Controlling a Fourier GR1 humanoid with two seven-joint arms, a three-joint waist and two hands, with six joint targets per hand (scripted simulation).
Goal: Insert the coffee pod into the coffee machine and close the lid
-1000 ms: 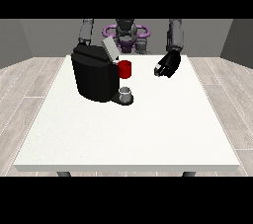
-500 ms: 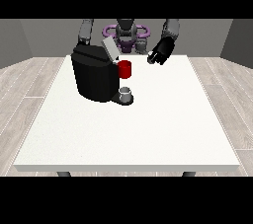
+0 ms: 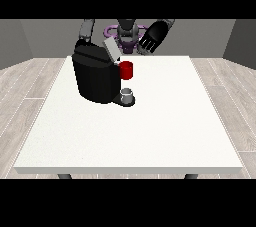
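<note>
The black coffee machine stands on the white table, left of the middle. Its grey lid is tilted up and open. A red thing at the machine sits at its front, and a small grey thing rests on the base below it. The hand at the view's right hangs in the air over the table's far edge, just right of the lid, fingers spread and holding nothing that shows. At the view's left only an arm shows; it drops behind the machine, which hides its hand.
The robot's torso is behind the table's far edge. Grey walls and a wood floor surround the table. The machine is the only tall thing on the table.
The hand at the view's right has risen and moved left, from beside the machine at table height to up near the open lid. The machine and lid have not moved.
</note>
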